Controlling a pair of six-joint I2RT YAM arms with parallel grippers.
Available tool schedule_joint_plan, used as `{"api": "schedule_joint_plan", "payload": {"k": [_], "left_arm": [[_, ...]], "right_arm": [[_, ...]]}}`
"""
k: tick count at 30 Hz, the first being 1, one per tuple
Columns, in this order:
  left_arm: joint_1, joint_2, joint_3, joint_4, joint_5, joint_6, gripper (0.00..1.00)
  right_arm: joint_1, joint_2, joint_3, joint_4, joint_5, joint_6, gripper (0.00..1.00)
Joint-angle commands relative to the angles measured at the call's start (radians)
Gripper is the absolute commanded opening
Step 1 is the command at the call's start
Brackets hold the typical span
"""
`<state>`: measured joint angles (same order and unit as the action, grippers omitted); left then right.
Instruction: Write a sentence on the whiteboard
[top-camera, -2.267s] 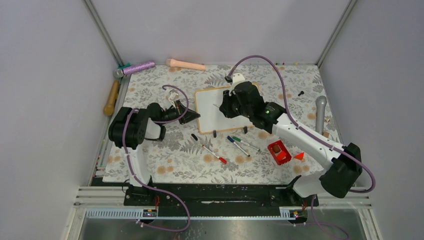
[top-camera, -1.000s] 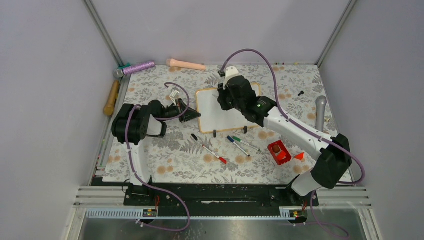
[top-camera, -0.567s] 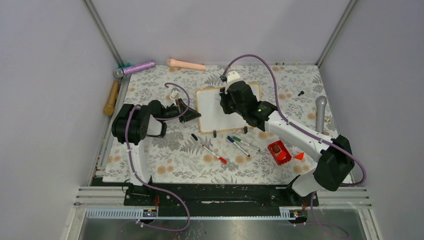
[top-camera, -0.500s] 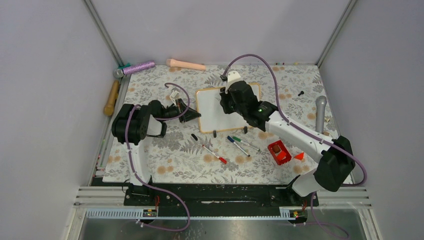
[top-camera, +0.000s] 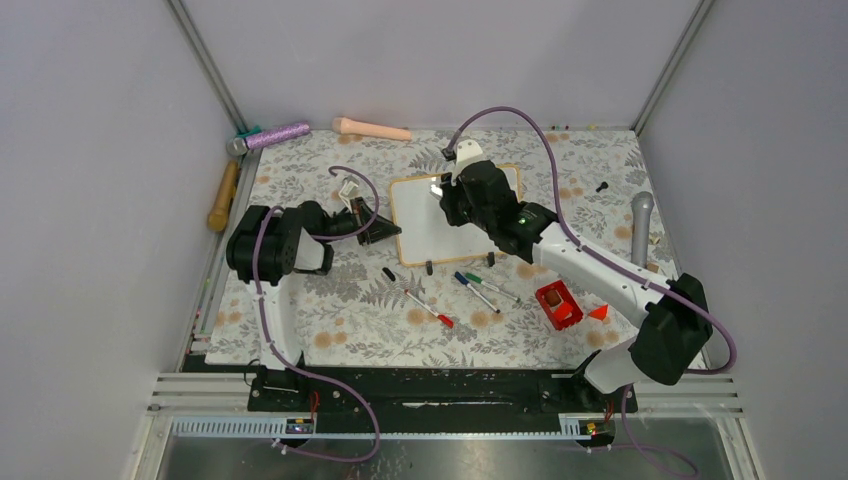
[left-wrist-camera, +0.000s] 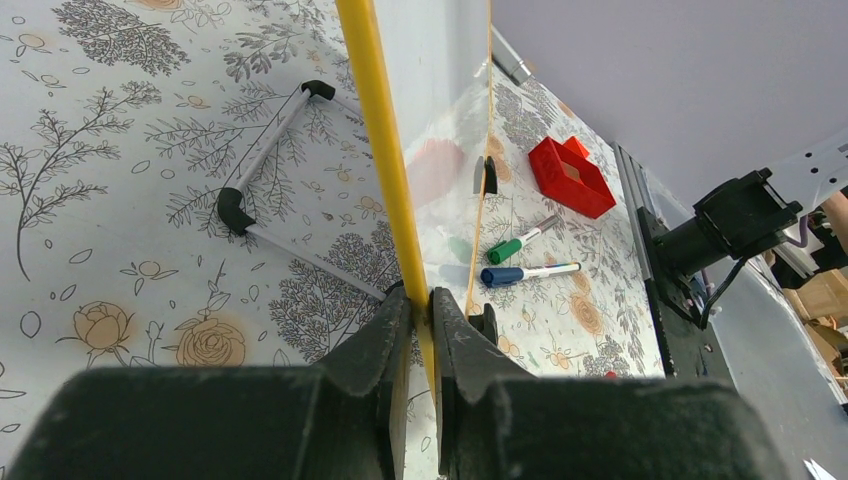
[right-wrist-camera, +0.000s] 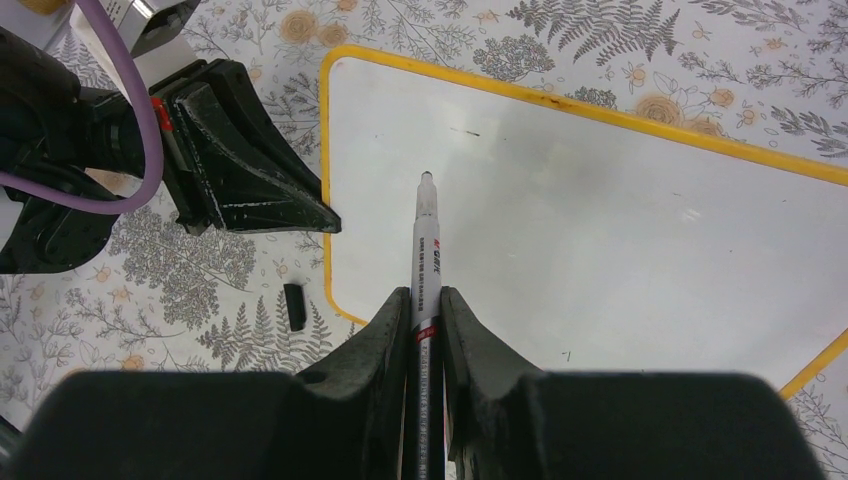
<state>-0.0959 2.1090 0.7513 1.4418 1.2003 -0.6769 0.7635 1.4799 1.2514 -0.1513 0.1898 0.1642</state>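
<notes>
The whiteboard (top-camera: 420, 228) stands on legs on the floral table; its wood frame shows yellow in the right wrist view (right-wrist-camera: 600, 220). My left gripper (top-camera: 393, 232) is shut on its left frame edge (left-wrist-camera: 375, 130), jaws pinching the rim (left-wrist-camera: 420, 295). My right gripper (top-camera: 447, 203) is shut on a black-and-white marker (right-wrist-camera: 427, 240), uncapped, with its tip over the board's upper left part. I cannot tell whether the tip touches. The board is nearly blank, with only two tiny dark marks. No written sentence shows.
Blue (top-camera: 470, 285), green (top-camera: 492, 287) and red-capped (top-camera: 430, 309) markers and a black cap (top-camera: 388, 273) lie in front of the board. A red open box sits to the right. A microphone (top-camera: 641, 225), a beige rod (top-camera: 372, 128) and a wooden handle (top-camera: 222, 195) lie at the edges.
My right gripper with the marker has shifted only slightly. The left gripper has kept hold of the frame.
</notes>
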Motion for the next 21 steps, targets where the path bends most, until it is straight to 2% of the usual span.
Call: {"api": "schedule_joint_plan", "payload": {"k": [1,21], "left_arm": [[-0.003,0.041,0.001,0.012,0.056,0.061,0.00],[-0.021,0.020,0.005,0.017,0.085,0.077,0.00]], "right_arm": [[-0.006,-0.004,0.021,0.021,-0.017,-0.002,0.00],[0.010,0.161,0.236,-0.094,-0.063,0.029,0.00]]}}
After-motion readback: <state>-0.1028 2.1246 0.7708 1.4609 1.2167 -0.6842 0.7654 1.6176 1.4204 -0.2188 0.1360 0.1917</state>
